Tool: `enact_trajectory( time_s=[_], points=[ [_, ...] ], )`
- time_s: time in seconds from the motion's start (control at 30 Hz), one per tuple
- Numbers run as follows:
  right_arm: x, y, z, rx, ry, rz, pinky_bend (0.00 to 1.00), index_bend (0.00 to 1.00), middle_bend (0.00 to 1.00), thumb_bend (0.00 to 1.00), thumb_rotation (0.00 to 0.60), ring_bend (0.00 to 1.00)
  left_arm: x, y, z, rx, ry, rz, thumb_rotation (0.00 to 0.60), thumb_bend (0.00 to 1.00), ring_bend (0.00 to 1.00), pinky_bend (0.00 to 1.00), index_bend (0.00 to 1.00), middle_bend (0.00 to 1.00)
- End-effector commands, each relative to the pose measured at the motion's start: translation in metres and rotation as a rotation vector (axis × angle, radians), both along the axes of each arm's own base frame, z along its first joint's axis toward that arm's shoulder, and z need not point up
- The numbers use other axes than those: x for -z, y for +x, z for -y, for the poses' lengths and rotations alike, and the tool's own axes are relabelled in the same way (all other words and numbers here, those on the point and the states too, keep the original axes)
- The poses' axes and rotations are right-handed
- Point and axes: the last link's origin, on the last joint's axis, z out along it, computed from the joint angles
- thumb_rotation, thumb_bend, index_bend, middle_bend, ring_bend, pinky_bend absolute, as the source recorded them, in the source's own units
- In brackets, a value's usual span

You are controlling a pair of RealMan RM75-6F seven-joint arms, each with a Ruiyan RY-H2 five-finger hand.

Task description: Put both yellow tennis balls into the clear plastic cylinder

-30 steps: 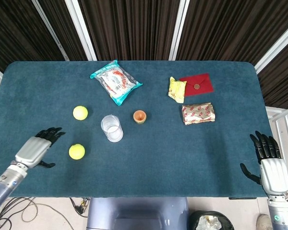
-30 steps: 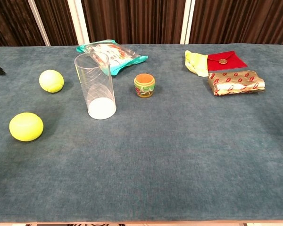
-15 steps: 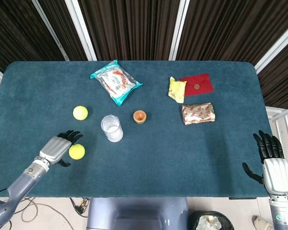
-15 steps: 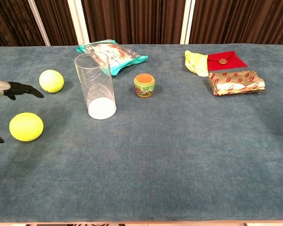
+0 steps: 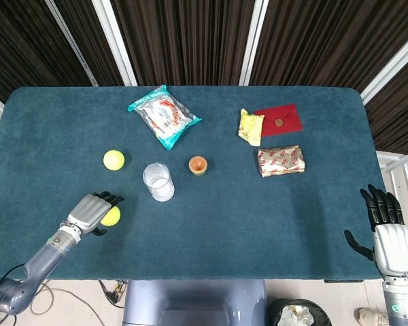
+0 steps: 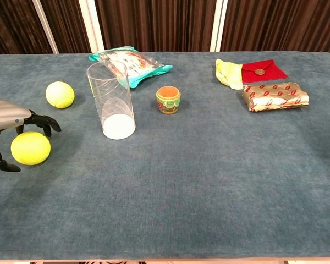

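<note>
Now moved over the near tennis ball [image 6: 31, 148], left robot hand [image 6: 8, 124] cups it with fingers spread, not yet closed

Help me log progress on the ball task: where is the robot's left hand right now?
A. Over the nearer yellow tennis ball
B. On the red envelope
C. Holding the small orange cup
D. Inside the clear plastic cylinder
A: the left hand arches over the nearer yellow tennis ball, fingers draped around it, with the ball apparently on the table, left of the clear plastic cylinder.
</note>
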Motion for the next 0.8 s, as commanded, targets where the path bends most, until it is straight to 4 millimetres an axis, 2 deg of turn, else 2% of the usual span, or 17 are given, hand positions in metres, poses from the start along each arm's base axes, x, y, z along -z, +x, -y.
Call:
enact_trajectory(
  time_s=[0.03,0.2,0.33,0.5,0.67,0.8],
  points=[
    [0.0,0.0,0.0,-0.001,0.0,-0.001,0.0,0.0,0.02,0.34,0.6,0.02,0.004,0.0,0.0,0.017,-0.005,-0.018,0.6,0.17,0.23,0.41,0.22,0.29],
    [-0.001,-0.001,0.0,0.004,-0.002,0.0,0.0,0.0,0.02,0.34,0.6,0.02,0.007,0.001,0.0,0.027,-0.004,-0.029,0.6,0.19,0.29,0.48,0.29,0.37],
    [-0.001,-0.002,0.001,0.008,-0.003,0.003,0.0,0.0,0.02,0.34,0.6,0.02,0.005,0.0,0.0,0.029,0.011,-0.029,0.6,0.25,0.36,0.56,0.34,0.45],
    [-0.002,-0.002,0.0,0.005,-0.003,0.004,0.0,0.0,0.02,0.34,0.6,0.02,-0.001,0.001,-0.003,0.038,0.046,-0.021,0.6,0.29,0.37,0.58,0.36,0.47],
    [-0.003,-0.002,0.0,0.006,-0.009,0.007,0.0,0.0,0.02,0.34,0.6,0.02,-0.022,0.008,-0.013,0.032,0.124,0.035,0.6,0.3,0.37,0.58,0.36,0.45],
    [-0.003,-0.002,0.0,0.008,-0.011,0.008,0.0,0.0,0.02,0.34,0.6,0.02,-0.051,0.027,-0.027,0.07,0.215,0.094,0.6,0.3,0.37,0.58,0.36,0.45]
  ],
)
